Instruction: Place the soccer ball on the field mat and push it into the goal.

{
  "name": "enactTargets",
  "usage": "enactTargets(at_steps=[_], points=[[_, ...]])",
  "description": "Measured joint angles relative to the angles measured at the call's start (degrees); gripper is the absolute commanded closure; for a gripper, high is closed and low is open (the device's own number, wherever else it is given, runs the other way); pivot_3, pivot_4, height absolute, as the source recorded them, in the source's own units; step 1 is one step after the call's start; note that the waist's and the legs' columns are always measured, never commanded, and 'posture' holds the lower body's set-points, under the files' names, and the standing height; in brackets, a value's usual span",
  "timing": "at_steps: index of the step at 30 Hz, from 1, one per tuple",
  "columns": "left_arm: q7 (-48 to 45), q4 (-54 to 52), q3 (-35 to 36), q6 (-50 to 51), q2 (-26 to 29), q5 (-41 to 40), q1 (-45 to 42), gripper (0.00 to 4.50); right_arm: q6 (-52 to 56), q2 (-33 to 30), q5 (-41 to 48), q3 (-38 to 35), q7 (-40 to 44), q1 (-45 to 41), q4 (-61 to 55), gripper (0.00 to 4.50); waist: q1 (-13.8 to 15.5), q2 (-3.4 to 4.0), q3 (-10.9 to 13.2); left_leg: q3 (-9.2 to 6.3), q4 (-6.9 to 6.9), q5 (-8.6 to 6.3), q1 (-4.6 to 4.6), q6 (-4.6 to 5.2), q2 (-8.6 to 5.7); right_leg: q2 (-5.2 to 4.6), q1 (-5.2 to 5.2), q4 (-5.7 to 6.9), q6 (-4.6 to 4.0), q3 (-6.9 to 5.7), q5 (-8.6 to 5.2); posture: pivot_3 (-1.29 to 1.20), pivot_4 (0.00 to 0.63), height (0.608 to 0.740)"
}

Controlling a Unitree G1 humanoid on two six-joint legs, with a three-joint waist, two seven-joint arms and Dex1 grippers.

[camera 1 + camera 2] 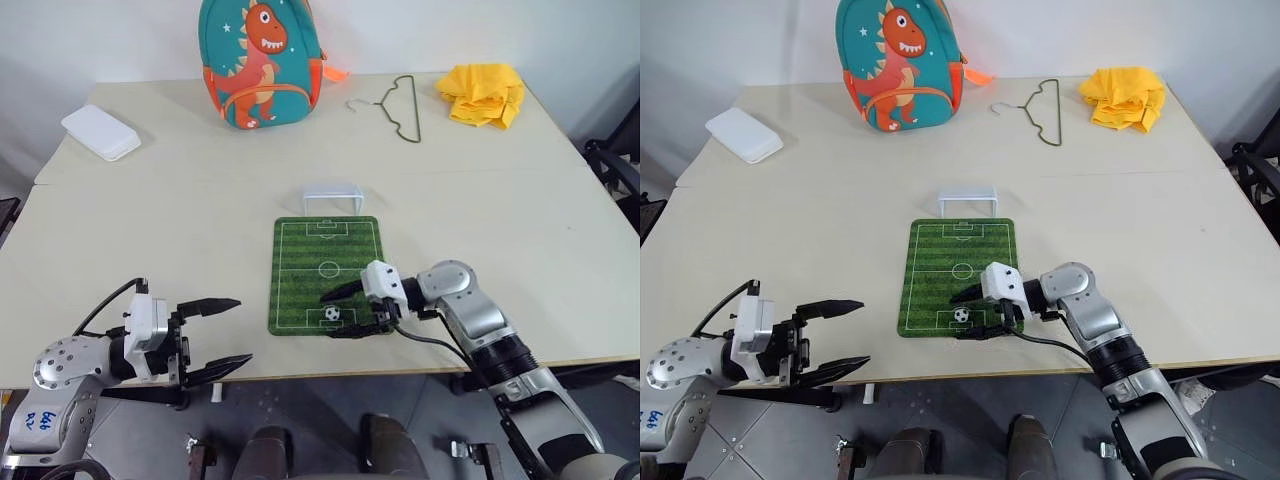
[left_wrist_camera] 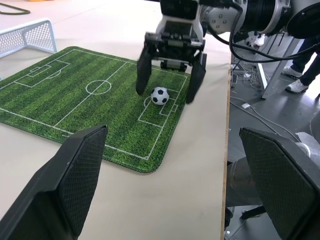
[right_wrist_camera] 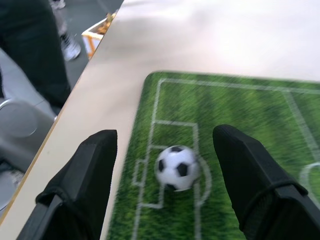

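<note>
With right end effector (image 1: 347, 310) part open, holding nothing, and ball (image 1: 332, 314) free on mat (image 1: 300, 270) near end: risks off-centre push rolling it past goal (image 1: 333, 196) off counter (image 1: 150, 220).

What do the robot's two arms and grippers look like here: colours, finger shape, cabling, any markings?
Both arms are silver-grey metal with white wrist blocks. Each gripper, left gripper and right gripper, has two black tapered fingers with textured pads. Black cables loop from both wrists. The left arm carries a white label with blue handwriting.

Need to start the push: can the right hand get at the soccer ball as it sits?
Probably yes: the right hand is open astride the soccer ball on the field mat, nothing between.
</note>
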Motion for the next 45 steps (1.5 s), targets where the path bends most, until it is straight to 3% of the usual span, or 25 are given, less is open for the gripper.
enactTargets(at_steps=[5, 8, 10, 13, 17, 18, 27, 45], points=[[-0.1, 0.1, 0.0, 0.0, 0.0, 0.0, -0.4, 0.0, 0.7, -1.2, 3.1, -3.3, 0.2, 0.1, -4.2, 1.26, 0.0, 0.0, 0.0, 0.0, 0.0, 0.0, 0.0, 0.0, 0.0, 0.0, 0.0, 0.0, 0.0, 0.0, 0.0, 0.0, 0.15, 0.74], [-0.2, 0.4, 0.2, -0.2, 0.0, 0.0, -0.9, 0.0, 4.1, -5.6, 6.2, -5.1, 1.1, 2.2, -9.9, 1.43, 0.3, -0.01, 0.0, -0.01, -0.01, -0.02, -0.02, 0.02, 0.0, -0.01, 0.02, -0.04, 0.0, -0.03, 0.0, 0.0, 0.15, 0.74], [-0.4, 0.6, 0.6, -0.4, 0.0, 0.0, -0.9, 0.0, 6.4, -8.8, 8.0, -6.6, 1.5, 5.0, -13.5, 1.85, 0.6, -0.02, 0.0, 0.0, 0.0, -0.06, -0.02, 0.04, 0.0, -0.01, 0.02, -0.06, 0.0, -0.03, 0.0, 0.0, 0.15, 0.74], [-1.4, 1.7, 0.9, -1.2, 0.0, 0.0, -1.2, 0.0, 8.0, -13.1, 9.0, -8.0, 1.8, 11.1, -18.5, 2.86, 1.3, -0.03, 0.0, 0.03, -0.01, -0.09, -0.02, 0.05, 0.0, 0.0, 0.03, -0.12, 0.0, -0.04, 0.0, 0.0, 0.15, 0.74], [-2.0, 2.8, 0.9, -1.7, 0.0, 0.0, -1.5, 0.0, 8.0, -13.6, 8.4, -7.2, 0.5, 16.4, -21.6, 4.31, 1.3, -0.04, 0.0, 0.16, 0.01, -0.1, 0.02, 0.06, 0.03, 0.0, 0.01, -0.15, 0.0, -0.04, 0.0, 0.0, 0.15, 0.74], [-2.2, 2.8, 0.9, -1.8, 0.0, 0.0, -1.5, 0.0, 7.8, -13.5, 7.8, -6.7, -0.2, 17.3, -22.6, 4.49, 1.3, -0.04, 0.0, 0.15, 0.01, -0.1, 0.03, 0.06, 0.03, 0.0, 0.01, -0.15, 0.0, -0.04, 0.0, 0.0, 0.15, 0.74], [-2.7, 2.8, 0.9, -1.5, 0.0, 0.0, -1.5, 0.0, 6.1, -9.0, 3.6, -0.5, -5.8, 22.9, -26.3, 4.49, 1.3, -0.07, 0.0, 0.15, 0.03, -0.11, 0.03, 0.08, 0.03, 0.0, 0.02, -0.16, 0.0, -0.03, 0.0, 0.0, 0.15, 0.74], [-2.1, 2.6, 0.4, -0.7, 0.0, 0.0, -2.1, 0.0, 5.6, 0.2, -2.8, 3.1, -13.5, 11.1, -12.8, 4.49, 1.3, -0.09, 0.0, 0.12, 0.02, -0.12, 0.03, 0.08, 0.03, 0.0, 0.0, -0.05, -0.01, -0.06, 0.0, 0.0, 0.15, 0.74]])
